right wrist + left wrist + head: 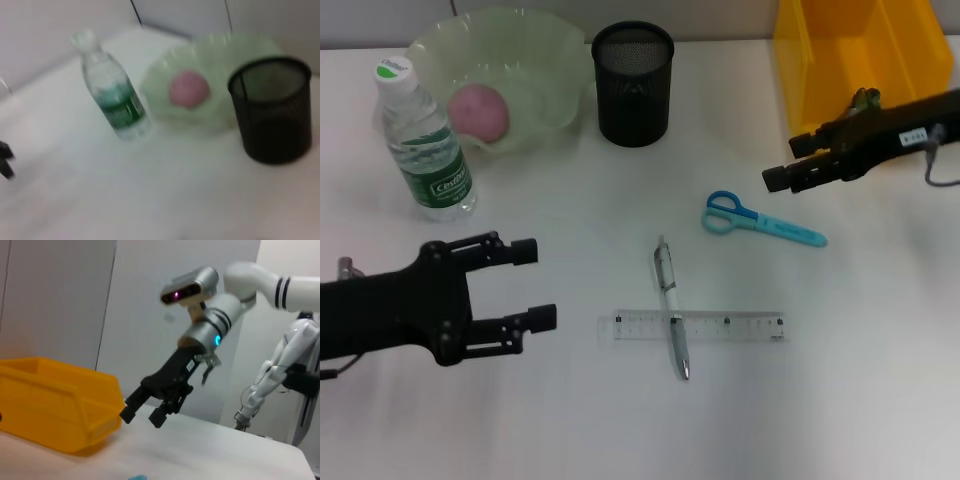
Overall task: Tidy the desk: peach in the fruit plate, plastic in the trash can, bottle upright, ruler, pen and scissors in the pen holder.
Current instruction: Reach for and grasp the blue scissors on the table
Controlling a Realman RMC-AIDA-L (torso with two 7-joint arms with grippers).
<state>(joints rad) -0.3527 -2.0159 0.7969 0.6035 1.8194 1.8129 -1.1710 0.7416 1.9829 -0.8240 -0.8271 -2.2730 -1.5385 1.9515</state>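
The pink peach [478,110] lies in the pale green fruit plate [535,60] at the back left. The water bottle [424,140] stands upright beside the plate. The black mesh pen holder [633,85] stands at the back middle. Blue scissors [760,220] lie right of centre. A silver pen [671,305] lies across a clear ruler [700,326] in the middle. My left gripper [534,284] is open and empty at the front left. My right gripper [782,165] is empty above the table, up and right of the scissors; it shows in the left wrist view [142,412] with fingers wide open.
A yellow bin [860,60] stands at the back right, behind my right arm. The right wrist view shows the bottle [112,95], plate [220,60] with peach [189,89], and pen holder [272,115].
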